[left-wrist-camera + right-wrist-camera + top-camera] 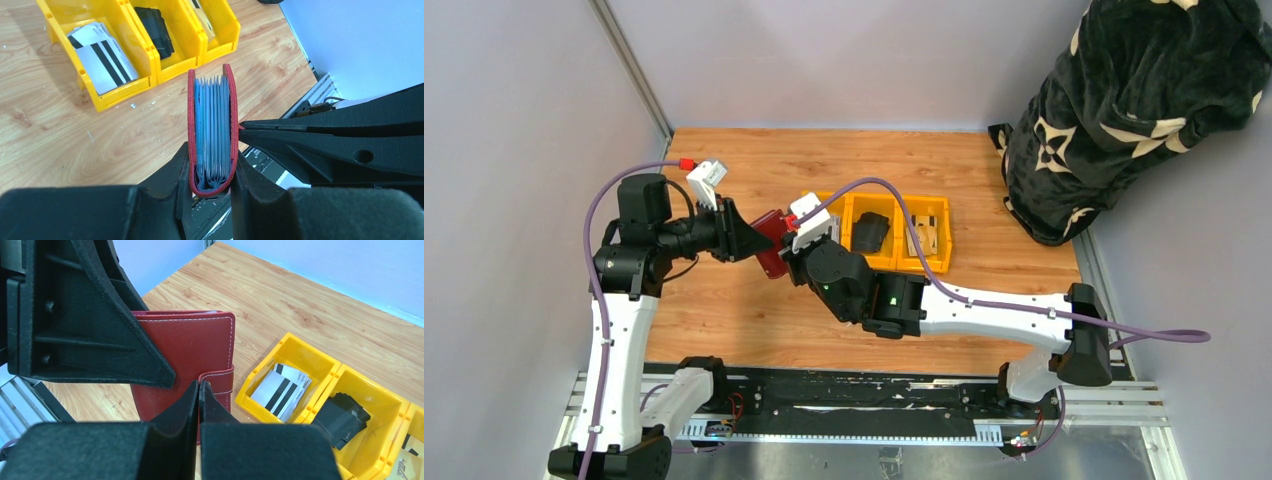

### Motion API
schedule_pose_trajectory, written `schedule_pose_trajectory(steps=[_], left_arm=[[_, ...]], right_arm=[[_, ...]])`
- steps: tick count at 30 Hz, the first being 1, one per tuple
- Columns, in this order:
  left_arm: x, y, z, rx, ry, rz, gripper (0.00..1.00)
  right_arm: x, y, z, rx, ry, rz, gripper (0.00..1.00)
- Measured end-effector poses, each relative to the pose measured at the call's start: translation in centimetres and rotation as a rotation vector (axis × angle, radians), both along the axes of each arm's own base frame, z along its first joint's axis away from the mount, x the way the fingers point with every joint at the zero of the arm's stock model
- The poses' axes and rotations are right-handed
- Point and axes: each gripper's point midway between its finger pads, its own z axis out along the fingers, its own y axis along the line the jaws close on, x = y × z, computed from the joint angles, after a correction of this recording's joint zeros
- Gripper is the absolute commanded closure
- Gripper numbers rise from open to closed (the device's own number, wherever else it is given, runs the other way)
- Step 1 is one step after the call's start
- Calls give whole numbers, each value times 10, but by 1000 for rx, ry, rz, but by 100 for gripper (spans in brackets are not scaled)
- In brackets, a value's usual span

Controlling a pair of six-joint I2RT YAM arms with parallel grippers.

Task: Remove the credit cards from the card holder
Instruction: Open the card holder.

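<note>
My left gripper (211, 161) is shut on the spine end of the dark red card holder (233, 115), holding it on edge above the table. Its pale blue-grey sleeves (212, 115) face the left wrist camera, and I cannot tell whether cards sit in them. My right gripper (199, 385) is shut, its tips pinching the end of the holder's snap tab (220, 380) on the outer cover (185, 345). From above, both grippers meet at the holder (771, 238). White credit cards with black stripes (102, 55) (280, 390) lie in the bin's left compartment.
A yellow three-part bin (894, 262) stands just to the right of the holder. Its middle part holds a stack of black cards and its right part holds tan cards (924, 237). A dark patterned blanket bundle (1134, 110) fills the back right corner.
</note>
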Motion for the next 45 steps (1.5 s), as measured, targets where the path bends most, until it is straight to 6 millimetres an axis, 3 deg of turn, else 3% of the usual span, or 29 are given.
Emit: schedule_pose_trajectory(steps=[6,13,14,17,18,20,25,28,33,37,45], left_arm=[[0,-2,5,-9,-19,-11,100],[-12,-8,18,-40,-43,-57,100],[-13,-8,19,-42,-43,-61,100],[-14,-9,19,-45,-43,-66,100],[-15,-9,19,-45,-42,-67,100],[-16,-9,20,-47,-46,-71,100],[-22,-12,23,-60,-60,-99,100],[-25,-14,25,-70,-61,-116,100],[-29,-17,27,-88,-60,-145,100],[-32,-18,29,-98,-59,-160,100],[-41,-21,35,-116,-75,-187,100]], right_arm=[[1,-4,6,18,-8,-26,100],[31,-48,-5,-57,-28,-208,99],[31,-51,-6,-63,-28,-213,91],[28,-57,-5,-53,-17,-202,43],[28,-61,-3,-43,-7,-194,34],[25,-69,2,-13,23,-131,25],[23,-88,18,161,139,57,18],[12,-91,18,230,192,174,17],[-30,-69,6,275,282,415,16],[-41,-59,8,304,308,491,21],[-32,-47,-2,310,353,469,53]])
